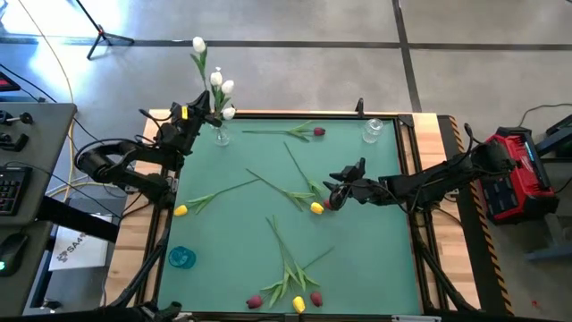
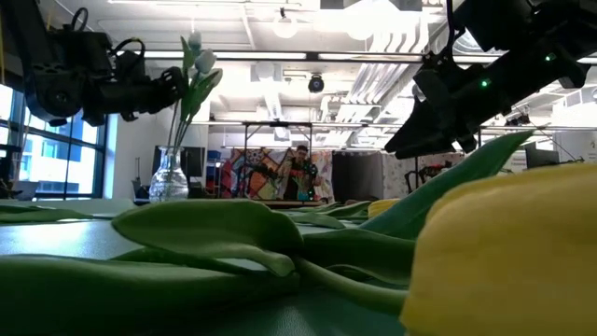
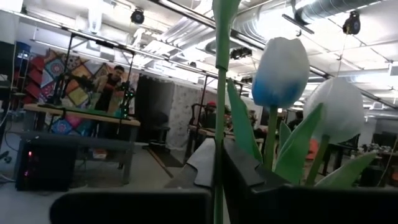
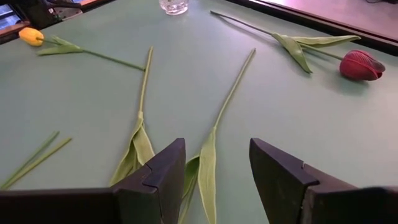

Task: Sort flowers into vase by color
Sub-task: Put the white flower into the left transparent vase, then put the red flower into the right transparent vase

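Note:
Several white flowers (image 1: 217, 80) stand upright with their stems in a clear vase (image 1: 220, 136) at the table's far left corner. My left gripper (image 1: 212, 114) is beside them, shut on one green stem; two white heads (image 3: 281, 71) show close behind it. My right gripper (image 1: 329, 194) hangs open right of the table's middle, above a yellow flower (image 1: 316, 207). Its fingers (image 4: 163, 171) stand on either side of a stem and leaf (image 4: 208, 162) lying on the mat, without touching them. My left gripper pinches a white flower's thin green stem (image 3: 219, 134) between its two fingers, which come at it about level from the table's left and lie across it. The stem stands upright in the hold. Its head is above the wrist view, and its lower end runs toward the vase (image 2: 169, 175).
A second clear vase (image 1: 372, 131) stands at the far right and a blue one (image 1: 181, 258) at the near left. A red flower (image 1: 319, 131) lies at the far edge and a yellow one (image 1: 181, 210) at the left. Red and yellow flowers (image 1: 298, 304) lie bunched at the near edge.

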